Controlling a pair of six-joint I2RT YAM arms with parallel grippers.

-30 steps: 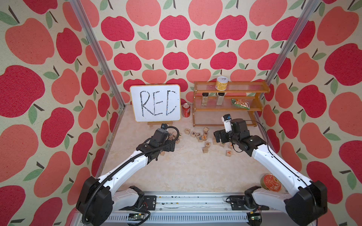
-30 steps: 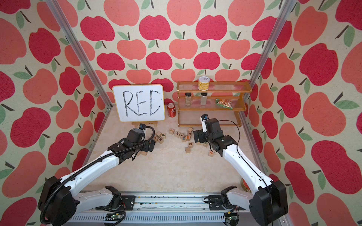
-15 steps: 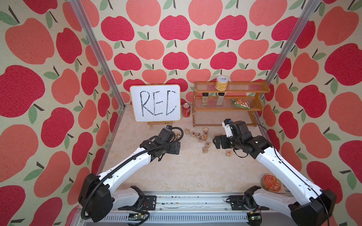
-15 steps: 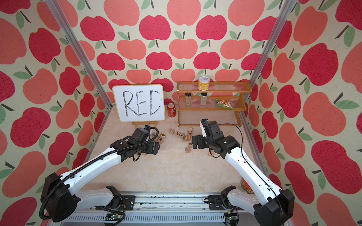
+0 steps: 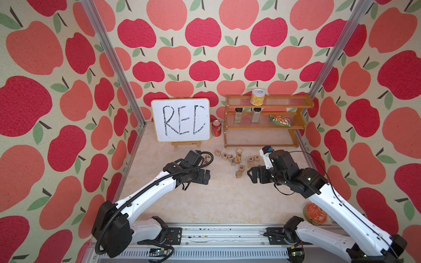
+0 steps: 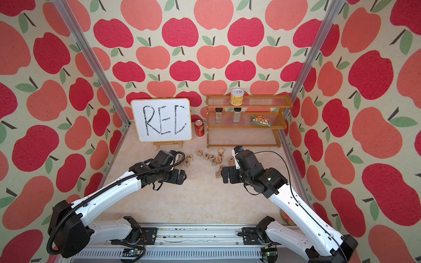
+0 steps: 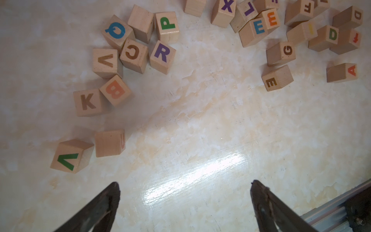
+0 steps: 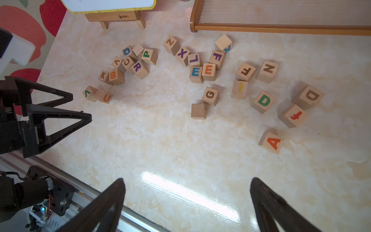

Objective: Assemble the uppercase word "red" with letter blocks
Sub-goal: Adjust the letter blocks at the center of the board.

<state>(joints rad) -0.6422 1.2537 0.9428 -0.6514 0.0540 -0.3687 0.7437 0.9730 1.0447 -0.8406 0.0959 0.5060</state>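
The left hand (image 7: 183, 185) and right hand (image 8: 186, 181) are held wide apart and empty above the tabletop (image 8: 160, 136). The purple R (image 8: 138, 67), blue E (image 8: 195, 72) and green D (image 8: 263, 100) are seen lying apart among other blocks.

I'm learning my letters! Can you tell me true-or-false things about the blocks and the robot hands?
1. The left gripper and right gripper are both open and empty. True.
2. The purple R block touches the blue E block. False: they lie apart, in separate clusters.
3. The blue E block touches the orange E block. True.
4. The red can stands on the shelf. False: it stands on the table, between whiteboard and shelf.
5. The green D block lies on the table. True.
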